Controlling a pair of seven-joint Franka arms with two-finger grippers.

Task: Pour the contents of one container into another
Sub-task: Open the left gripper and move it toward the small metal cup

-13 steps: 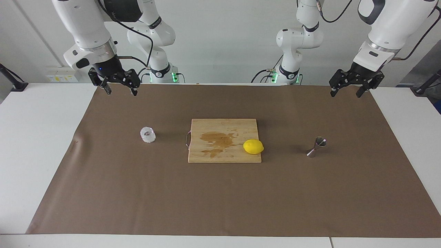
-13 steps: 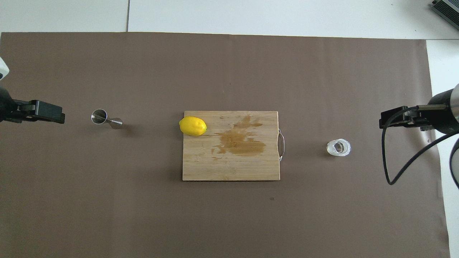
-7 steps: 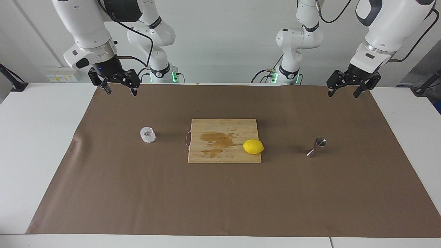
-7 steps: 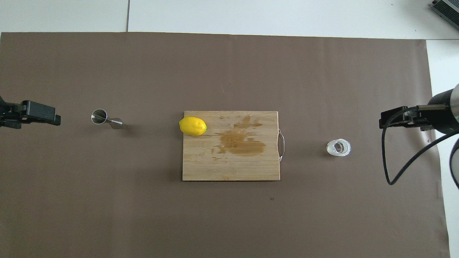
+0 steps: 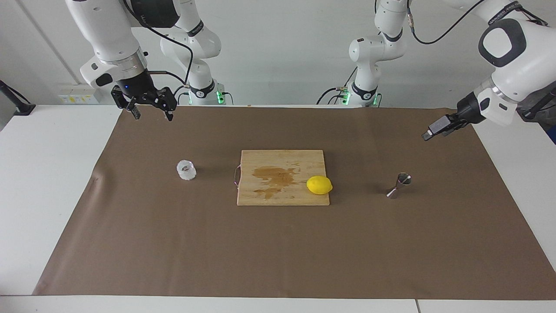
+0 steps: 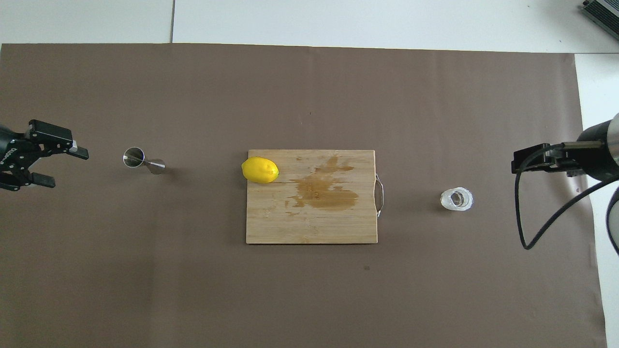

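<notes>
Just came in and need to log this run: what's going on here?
Nothing is held yet. The glass cup and steel jigger stand on the brown mat at either end of the cutting board, which carries a lemon. The left end effector hangs open near the jigger; the right end effector waits open over the mat's edge.

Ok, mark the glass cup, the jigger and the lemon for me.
glass cup [image 5: 186,170]: facing view, on its frosted wall.
jigger [image 5: 398,185]: facing view, on the narrow waist between its cones.
lemon [image 6: 260,170]: overhead view, on the middle of its yellow skin.
</notes>
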